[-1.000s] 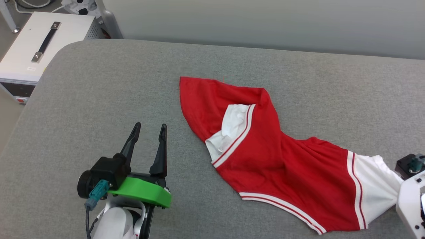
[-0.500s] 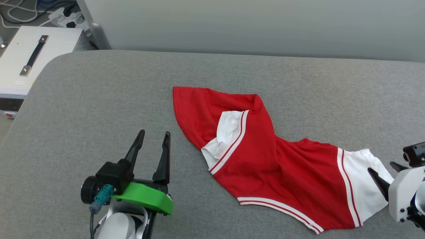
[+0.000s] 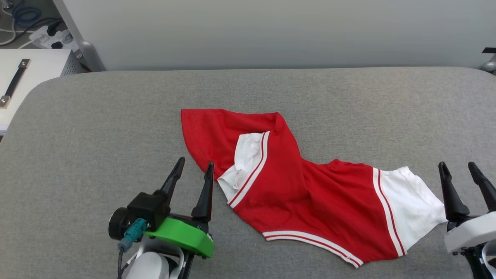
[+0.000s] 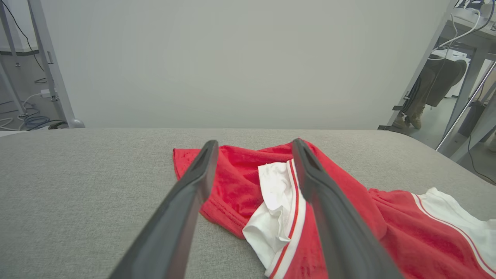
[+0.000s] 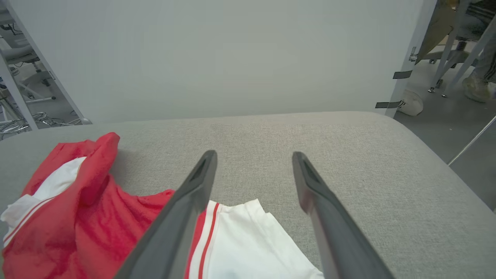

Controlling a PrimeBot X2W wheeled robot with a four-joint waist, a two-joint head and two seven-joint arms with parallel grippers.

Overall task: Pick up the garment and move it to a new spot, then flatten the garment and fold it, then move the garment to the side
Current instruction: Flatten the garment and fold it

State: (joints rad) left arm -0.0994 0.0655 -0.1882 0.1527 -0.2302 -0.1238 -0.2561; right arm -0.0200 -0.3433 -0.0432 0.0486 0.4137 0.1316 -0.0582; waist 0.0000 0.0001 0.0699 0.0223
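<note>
The garment (image 3: 302, 190), red with white sleeves and red-and-white striped trim, lies crumpled and stretched across the grey table (image 3: 116, 116); no print shows. One white sleeve (image 3: 246, 162) is bunched near its left edge, and the other (image 3: 410, 201) trails at its right end. My left gripper (image 3: 197, 166) stands open just left of the garment, nothing between its fingers. In the left wrist view the garment (image 4: 240, 182) lies behind and between the open fingers. My right gripper (image 3: 458, 169) is open beside the right sleeve, clear of it. The right wrist view has the sleeve (image 5: 248, 244) low between the fingers.
A white box (image 3: 23, 73) with a black handle stands off the table's far left corner, by cables (image 3: 46, 37) on the floor. A pale wall (image 3: 271, 31) runs behind the table. The table's rounded right end (image 5: 434, 155) drops to the floor with metal legs beyond.
My right gripper has let go of the white sleeve, opened, and now points up beside it. The head camera has shifted, so the whole scene sits further left and lower.
</note>
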